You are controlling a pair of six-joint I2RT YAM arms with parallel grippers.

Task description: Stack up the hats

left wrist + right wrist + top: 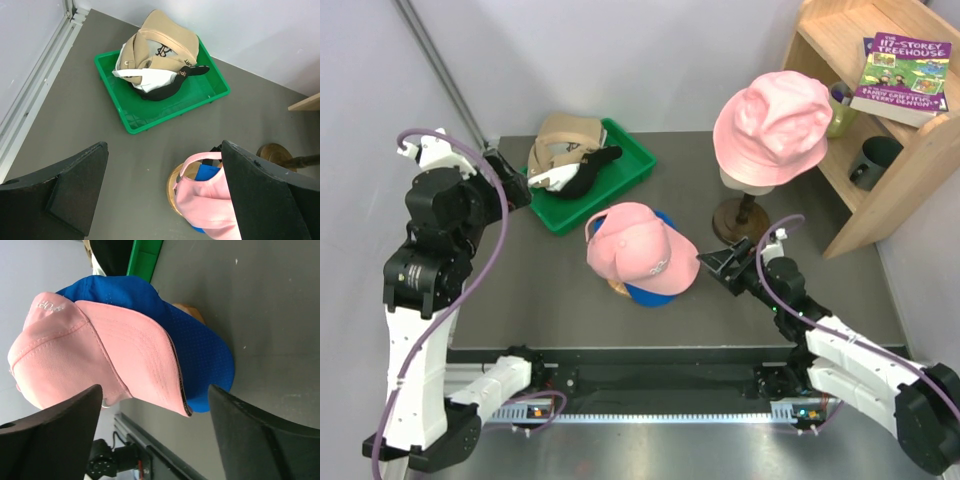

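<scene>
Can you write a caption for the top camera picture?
Pink cap stacked on blue cap, right gripper open beside them.

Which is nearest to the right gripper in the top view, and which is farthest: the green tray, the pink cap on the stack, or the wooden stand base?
1. Pink cap, right beside the right gripper, on its left.
2. Wooden stand base, a little behind the gripper.
3. Green tray, far off at the back left.
</scene>
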